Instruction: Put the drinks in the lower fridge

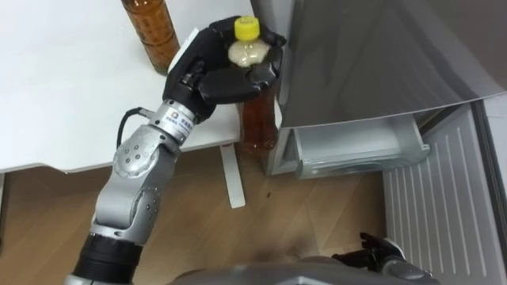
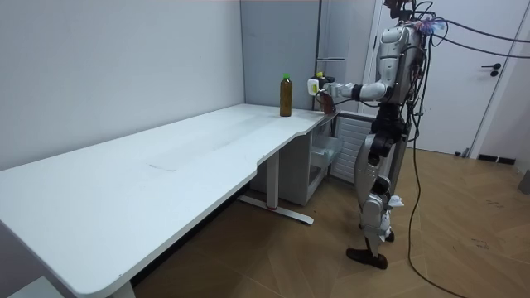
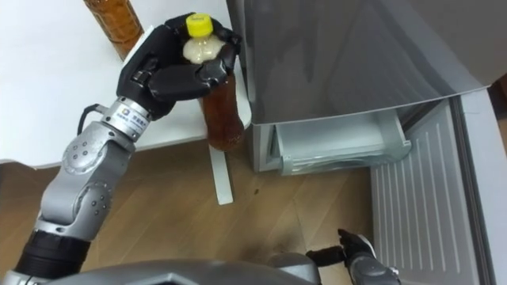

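Two bottles of amber drink were out as I watched. Farthest left, the first bottle (image 1: 152,30) stood upright on the white tabletop (image 1: 63,95), close to the end nearest the fridge; from across the room its cap looked green.

Just right of it, and clear of it, the left robot hand (image 1: 210,75) reached forward from the robot's raised arm. Its fingers and thumb were curled round the neck and shoulder of the yellow-capped bottle (image 1: 258,119), with the cap poking out above them. That bottle hung upright in the grasp, off the tabletop, by the tabletop's corner and just beside the grey fridge (image 1: 372,55), not inside it.

Under the fridge's closed upper part the lower compartment stood open. A pale drawer (image 1: 356,150) showed at its front, and the lower door (image 1: 444,206) was swung wide to the right, its ribbed inner face towards the robot.

Lowest and rightmost, the right robot hand (image 1: 380,257) hung by the robot's side above the wooden floor (image 1: 317,214). Its fingers were spread, not curled.
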